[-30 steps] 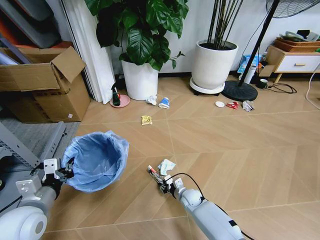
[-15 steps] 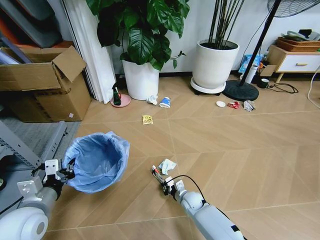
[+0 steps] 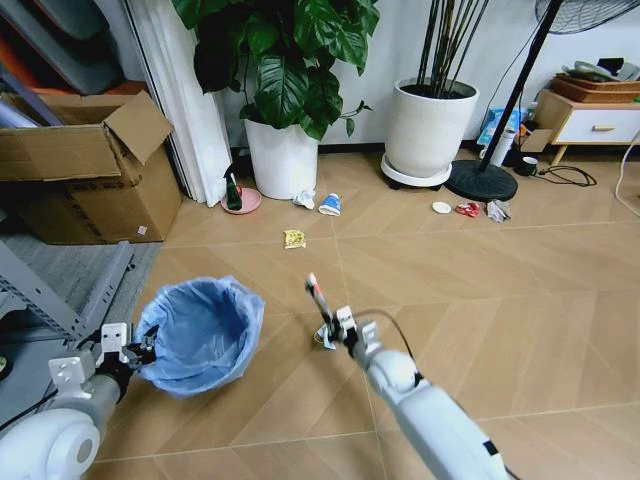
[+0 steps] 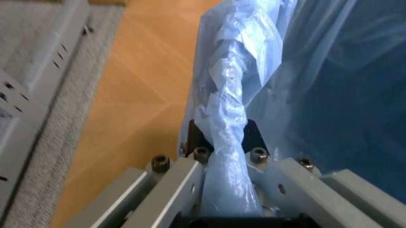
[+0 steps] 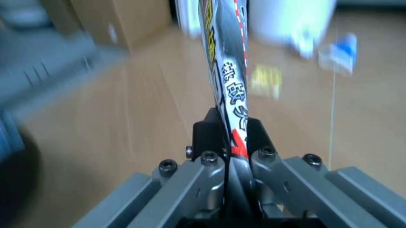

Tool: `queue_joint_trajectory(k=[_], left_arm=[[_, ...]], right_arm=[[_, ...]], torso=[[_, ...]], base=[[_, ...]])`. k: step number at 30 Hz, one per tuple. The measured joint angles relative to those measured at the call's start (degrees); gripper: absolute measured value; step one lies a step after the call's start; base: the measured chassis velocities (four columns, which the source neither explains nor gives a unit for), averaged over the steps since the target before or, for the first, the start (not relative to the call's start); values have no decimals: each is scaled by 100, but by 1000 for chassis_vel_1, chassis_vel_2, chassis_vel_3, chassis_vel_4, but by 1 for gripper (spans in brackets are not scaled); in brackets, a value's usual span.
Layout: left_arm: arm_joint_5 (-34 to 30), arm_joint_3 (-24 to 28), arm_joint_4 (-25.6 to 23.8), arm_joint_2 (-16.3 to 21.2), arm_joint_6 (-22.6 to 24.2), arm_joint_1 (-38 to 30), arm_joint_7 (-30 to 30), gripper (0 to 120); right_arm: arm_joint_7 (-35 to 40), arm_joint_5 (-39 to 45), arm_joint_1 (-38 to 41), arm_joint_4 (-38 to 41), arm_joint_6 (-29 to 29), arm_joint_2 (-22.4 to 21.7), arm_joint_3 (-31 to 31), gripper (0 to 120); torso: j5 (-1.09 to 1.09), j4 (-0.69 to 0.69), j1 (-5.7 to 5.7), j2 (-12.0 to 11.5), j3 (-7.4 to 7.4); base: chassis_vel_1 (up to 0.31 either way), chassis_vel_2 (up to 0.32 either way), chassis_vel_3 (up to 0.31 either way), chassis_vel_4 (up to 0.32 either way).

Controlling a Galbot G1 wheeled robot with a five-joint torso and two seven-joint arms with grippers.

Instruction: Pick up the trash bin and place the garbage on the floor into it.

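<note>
Herringbone wood floor [image 3: 470, 290] under everything; right gripper [image 3: 331, 318] raised above it, clamped on a printed snack wrapper [image 3: 316, 293] standing up between the jaws; left gripper [image 3: 133, 351] closed on the bagged rim of the trash bin [image 3: 200, 332], low on the left; more garbage beyond: yellow packet [image 3: 293, 239], crumpled paper [image 3: 303, 200], crushed cup [image 3: 329, 205], white lid [image 3: 440, 208], red wrapper [image 3: 466, 210], near two white plant pots [image 3: 430, 125].

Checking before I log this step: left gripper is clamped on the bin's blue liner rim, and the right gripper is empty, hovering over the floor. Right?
Not quite. The left gripper is shut on the liner rim of the trash bin, but the right gripper is not empty: the right wrist view shows it shut on a printed snack wrapper, held above the floor.
</note>
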Motion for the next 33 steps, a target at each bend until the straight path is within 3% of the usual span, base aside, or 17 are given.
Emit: queue_joint_trajectory(k=[3, 10, 13, 20, 26, 33], left_arm=[[-411, 191, 239, 278, 300, -318, -145, 0], [-802, 581, 615, 629, 410, -865, -280, 0], [-1121, 1090, 891, 848, 422, -1503, -432, 0], [-1314, 1450, 1090, 996, 421, -2023, -476, 0], [-1329, 1397, 1108, 1039, 415, -2011, -436, 0], [-1315, 1315, 1112, 1014, 407, -1979, -383, 0]], right_arm=[[218, 560, 652, 530, 21, -111, -306, 0], [419, 1064, 1531, 809, 80, -21, -989, 0], [547, 1376, 1954, 1042, 32, 125, -1582, 0], [607, 1566, 2016, 1151, -14, 243, -2318, 0], [602, 1357, 1969, 755, 30, 364, -2491, 0], [606, 1210, 1980, 484, 42, 459, -2611, 27]], torso=[[-1, 1, 0, 1, 0], [-2, 1, 0, 1, 0], [-3, 1, 0, 1, 0], [-3, -1, 0, 1, 0], [-2, 1, -1, 1, -1], [-1, 0, -1, 2, -1]], base=[[0, 0, 0, 0], [0, 0, 0, 0], [0, 0, 0, 0], [0, 0, 0, 0], [0, 0, 0, 0], [0, 0, 0, 0]])
